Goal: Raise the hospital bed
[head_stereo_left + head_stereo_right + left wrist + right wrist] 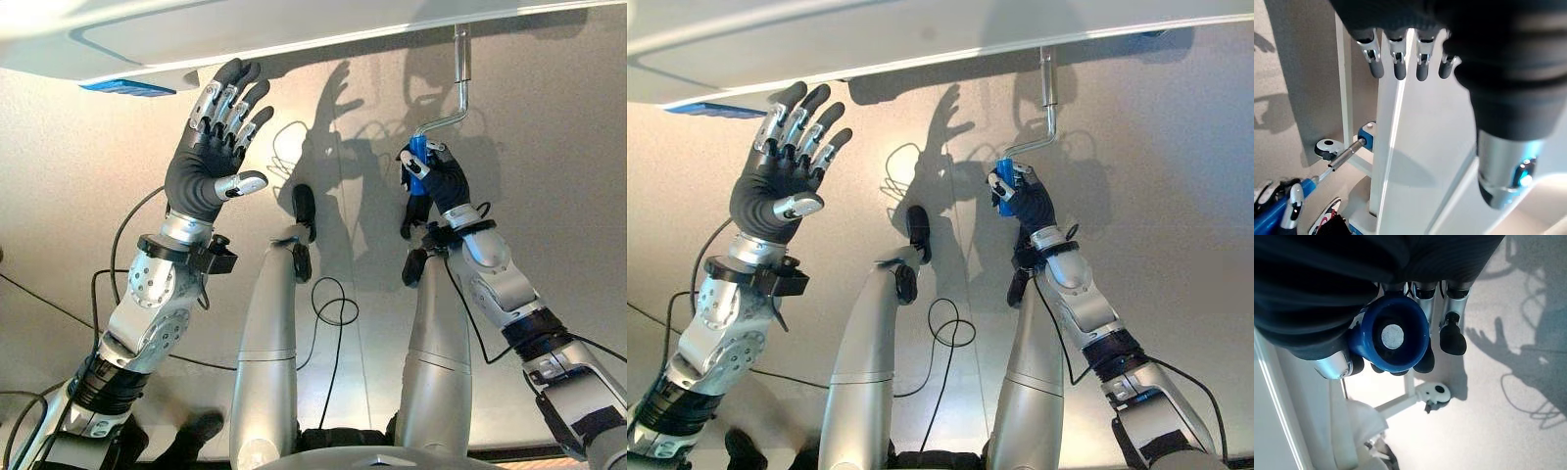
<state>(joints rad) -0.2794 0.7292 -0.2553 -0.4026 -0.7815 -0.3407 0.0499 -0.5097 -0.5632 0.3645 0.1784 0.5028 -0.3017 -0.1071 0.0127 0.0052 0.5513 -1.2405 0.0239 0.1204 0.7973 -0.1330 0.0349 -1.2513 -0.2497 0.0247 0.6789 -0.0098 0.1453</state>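
The white foot end of the hospital bed [294, 34] spans the top of the eye views. A silver crank rod [460, 73] hangs from it and bends to a blue handle [418, 166]. My right hand [441, 181] is shut on that blue handle; in the right wrist view the handle's round blue end [1395, 335] sits inside the curled fingers [1452, 338]. My left hand [211, 147] is raised at the left, open with fingers spread, just below the bed's edge and holding nothing. The left wrist view shows its straight fingers [1400, 61] before the white bed frame [1420, 147].
A blue label [127, 88] marks the bed's edge at the upper left. A white caster wheel [1435, 392] of the bed frame stands on the grey floor [549, 196]. In the left wrist view the crank rod [1342, 155] enters a blue fitting [1367, 139].
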